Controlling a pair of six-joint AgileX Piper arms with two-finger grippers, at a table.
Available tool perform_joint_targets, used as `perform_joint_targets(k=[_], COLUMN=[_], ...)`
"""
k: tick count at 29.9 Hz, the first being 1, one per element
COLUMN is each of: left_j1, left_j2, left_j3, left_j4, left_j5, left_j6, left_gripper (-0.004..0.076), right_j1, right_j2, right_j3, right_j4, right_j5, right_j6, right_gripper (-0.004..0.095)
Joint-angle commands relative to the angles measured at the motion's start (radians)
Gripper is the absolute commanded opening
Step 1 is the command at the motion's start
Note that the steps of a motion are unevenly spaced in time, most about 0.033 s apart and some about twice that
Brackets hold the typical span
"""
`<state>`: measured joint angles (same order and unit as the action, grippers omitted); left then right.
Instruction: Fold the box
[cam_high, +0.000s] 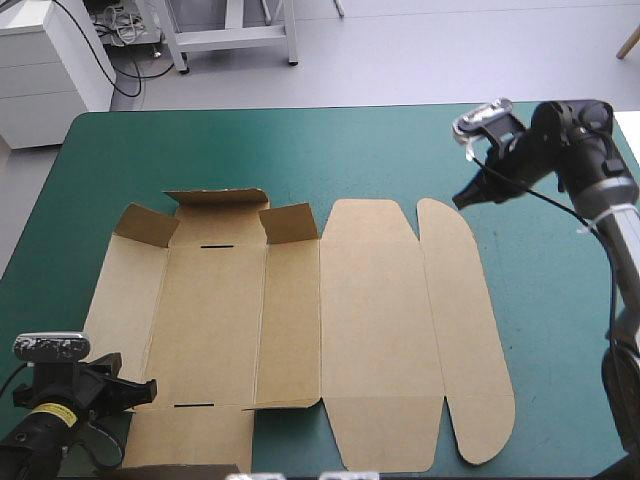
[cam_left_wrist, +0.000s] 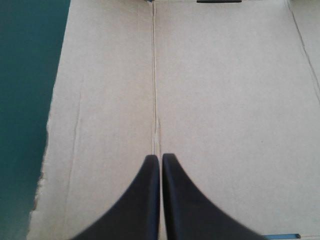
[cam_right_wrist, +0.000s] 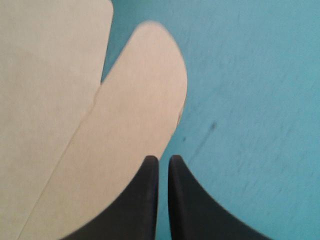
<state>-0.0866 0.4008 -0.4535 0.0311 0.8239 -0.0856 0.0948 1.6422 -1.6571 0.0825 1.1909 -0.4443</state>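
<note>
Our left tool (cam_left_wrist: 160, 159), fingers pressed together, hovers over the near-left panel of the brown box (cam_high: 300, 330), which lies almost flat on the teal-green surface (cam_high: 300, 150), while the right tool (cam_right_wrist: 163, 160), its fingers slightly apart, sits at its rounded flap (cam_right_wrist: 135, 110); we judge folding barely begun, with a wall to lift next.

**Box: unfolded, flat**

The brown box (cam_high: 290, 330) lies spread open as one cut sheet on the teal-green worktop (cam_high: 300, 150), left of centre. Two small far flaps stand slightly raised (a slot between them). The rounded end flap lies toward the right.
</note>
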Motion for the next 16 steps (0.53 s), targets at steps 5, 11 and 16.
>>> perform_joint_targets(k=[5,11,16], left_j1=[0.0,0.0,0.0], left_j2=[0.008,0.008,0.05], left_j3=[-0.025,-0.025,-0.064], left_j4=[-0.008,-0.008,-0.012], left_j5=[-0.057,-0.051,0.012], left_j6=[-0.008,0.0,0.029], left_gripper=[-0.0008,-0.0008,-0.0008], right_j1=[-0.12,-0.153,-0.153], right_j2=[-0.302,-0.491,-0.589], right_j3=[0.412,0.614,0.67], right_j4=[0.026,0.029,0.06], right_j5=[-0.075,-0.113,-0.135], right_j6=[0.014,0.014,0.026], right_gripper=[-0.002,-0.002,-0.002])
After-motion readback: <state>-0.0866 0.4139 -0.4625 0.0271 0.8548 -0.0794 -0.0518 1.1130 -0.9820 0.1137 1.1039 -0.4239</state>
